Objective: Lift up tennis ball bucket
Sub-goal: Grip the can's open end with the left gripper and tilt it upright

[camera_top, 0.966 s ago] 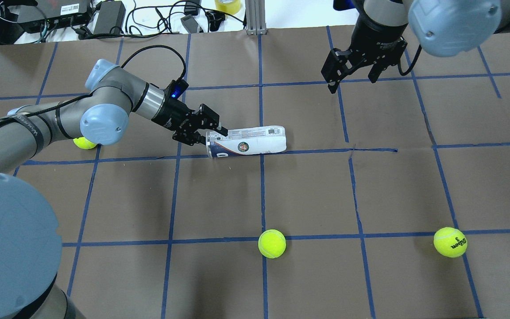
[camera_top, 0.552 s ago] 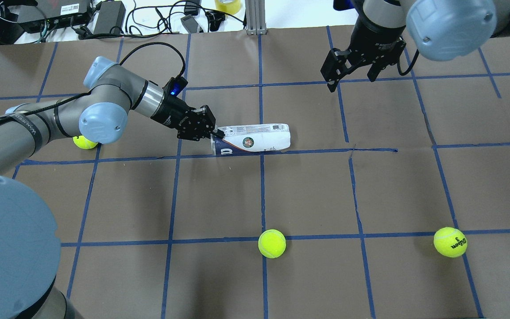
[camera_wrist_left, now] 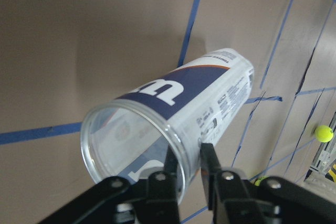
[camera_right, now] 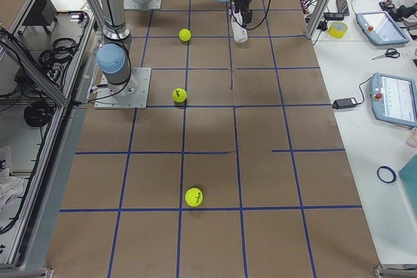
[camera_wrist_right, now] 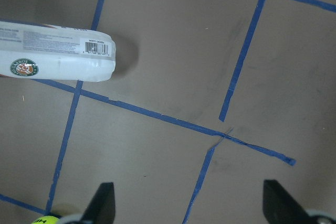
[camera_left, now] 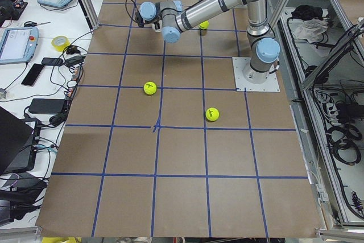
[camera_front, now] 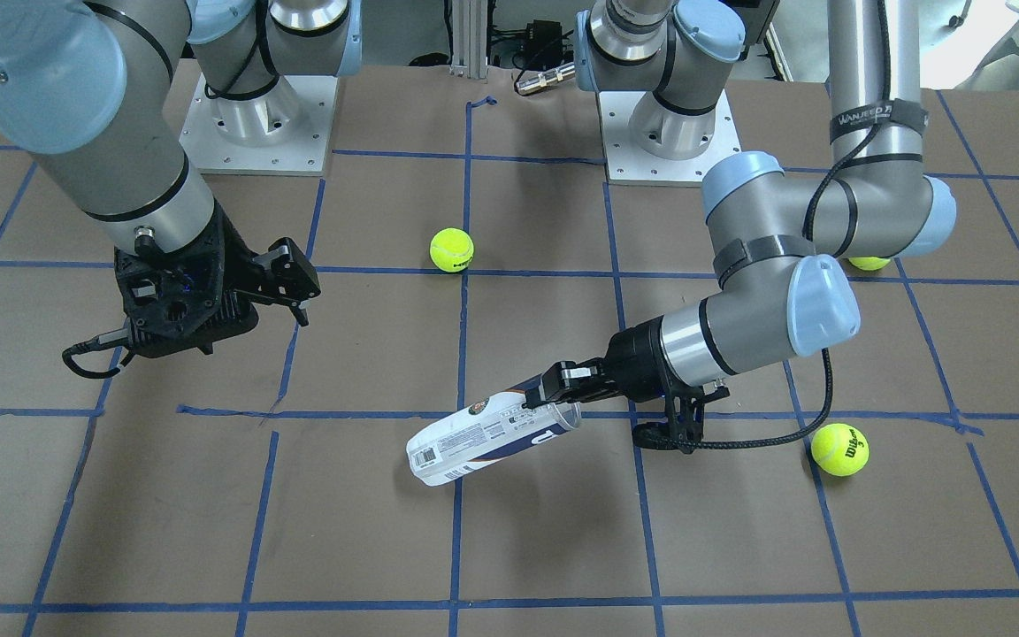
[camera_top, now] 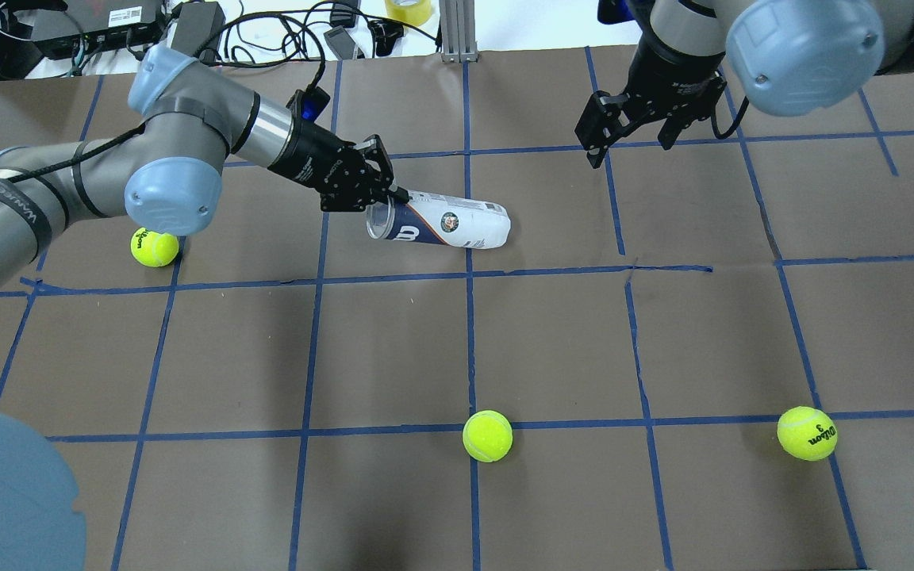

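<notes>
My left gripper [camera_wrist_left: 186, 157] is pinched narrow on the clear rim of the tennis ball bucket [camera_top: 445, 226], one finger inside the open mouth and one outside. With so thin a hold I judge the lift should go slow and straight up, or the tube may swing or slip out. The bucket hangs tilted over the table [camera_top: 552, 341], mouth end raised and closed end low; I cannot tell whether that end touches. My right gripper [camera_top: 631, 141] hangs wide open and empty, well apart.
</notes>
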Motion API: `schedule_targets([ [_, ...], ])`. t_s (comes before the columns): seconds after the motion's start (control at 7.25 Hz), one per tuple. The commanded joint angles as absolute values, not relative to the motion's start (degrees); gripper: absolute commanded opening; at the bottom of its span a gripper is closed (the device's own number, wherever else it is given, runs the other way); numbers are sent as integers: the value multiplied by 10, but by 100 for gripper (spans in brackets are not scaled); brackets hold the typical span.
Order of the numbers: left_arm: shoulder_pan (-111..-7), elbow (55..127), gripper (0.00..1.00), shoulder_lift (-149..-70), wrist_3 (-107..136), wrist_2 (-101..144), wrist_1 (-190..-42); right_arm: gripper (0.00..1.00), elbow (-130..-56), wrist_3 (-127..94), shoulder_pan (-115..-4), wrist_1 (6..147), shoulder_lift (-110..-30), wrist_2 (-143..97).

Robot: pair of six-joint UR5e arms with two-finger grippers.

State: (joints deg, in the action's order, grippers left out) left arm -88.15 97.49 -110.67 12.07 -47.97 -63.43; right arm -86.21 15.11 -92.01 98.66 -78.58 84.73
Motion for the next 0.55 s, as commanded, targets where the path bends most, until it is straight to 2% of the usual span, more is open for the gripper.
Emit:
schedule_targets([
  [0.0, -933, 925, 0, -1068, 186, -563, -630, 100, -867, 150, -919, 988, -787, 847],
  [0.41, -974, 879, 0, -1085, 137, -782, -636, 100, -869, 150, -919, 989, -786, 842],
])
